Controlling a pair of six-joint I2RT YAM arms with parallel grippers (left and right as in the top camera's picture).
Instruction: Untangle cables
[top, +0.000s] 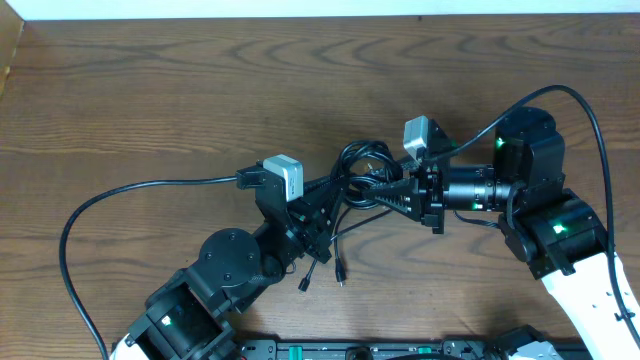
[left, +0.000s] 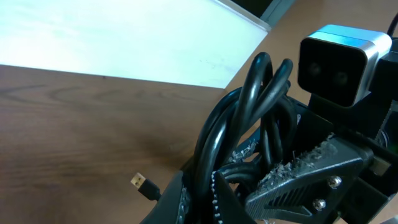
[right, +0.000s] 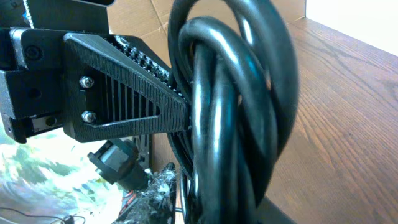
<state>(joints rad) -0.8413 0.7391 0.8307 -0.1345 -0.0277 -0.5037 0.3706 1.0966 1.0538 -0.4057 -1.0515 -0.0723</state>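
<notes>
Overhead: thin black cables (top: 358, 165) bunch in the air above the brown wooden desk (top: 150, 100). The left pincer (top: 322, 205) clamps them. The right pincer (top: 395, 195) is buried there; open or closed, I cannot tell.
Left wrist: loops rise from its closed jaws, and a gold-tipped plug (left: 138, 182) hangs apart.
Right wrist: blurred cords hide its jaws.

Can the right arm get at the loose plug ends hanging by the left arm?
Probably not cleanly. The plug ends hang close beside the left arm, which crowds that side, and the right tool is up against the knotted cables.
</notes>
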